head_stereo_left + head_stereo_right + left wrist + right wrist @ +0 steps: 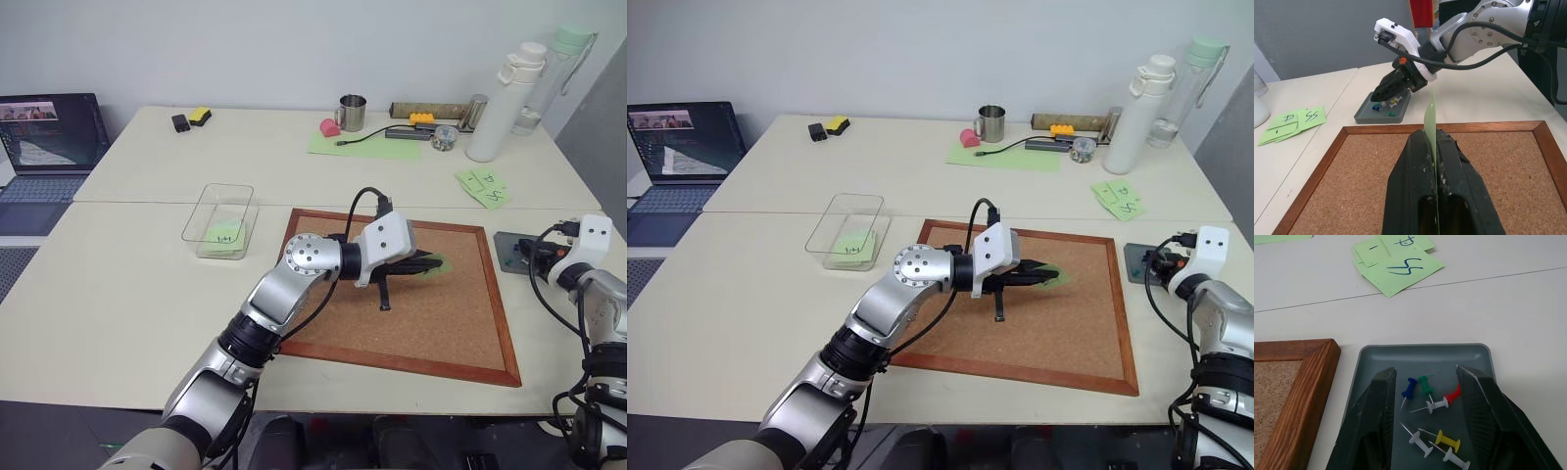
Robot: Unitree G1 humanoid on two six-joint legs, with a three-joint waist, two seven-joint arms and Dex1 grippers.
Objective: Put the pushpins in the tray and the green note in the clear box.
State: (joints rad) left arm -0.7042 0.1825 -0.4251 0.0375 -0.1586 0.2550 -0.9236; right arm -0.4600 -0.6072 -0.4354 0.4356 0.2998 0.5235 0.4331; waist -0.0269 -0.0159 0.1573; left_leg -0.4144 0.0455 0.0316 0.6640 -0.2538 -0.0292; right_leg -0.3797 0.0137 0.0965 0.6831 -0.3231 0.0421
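1. Green note: thin light-green sheet, held edge-on and upright, pinched between the clenched fingers of the left gripper. It is located over the far half of the cork board; its handwriting cannot be read.
2. Pushpins: blue, green, red, yellow and white heads, lying loose in the tray. None is seen left on the cork board.
3. Tray: small dark-grey square, set on the bench just beside the cork board's right edge.
4. Right gripper: fingers released and spread, poised just above the tray with the pins between them; nothing is held.
5. Clear box: transparent container on the bench, near the cork board's left edge. A green note marked "HH" is already seen inside it.
6. Loose green notes: an overlapping group on the bench beyond the cork board's far right corner; not required.
7. Step in hand, judged: the pin stage appears complete; transfer of the note is under way.
8. Next move, judged: the note is to be carried leftward off the cork board, over the clear box wall, then released low so that the light sheet does not drift.
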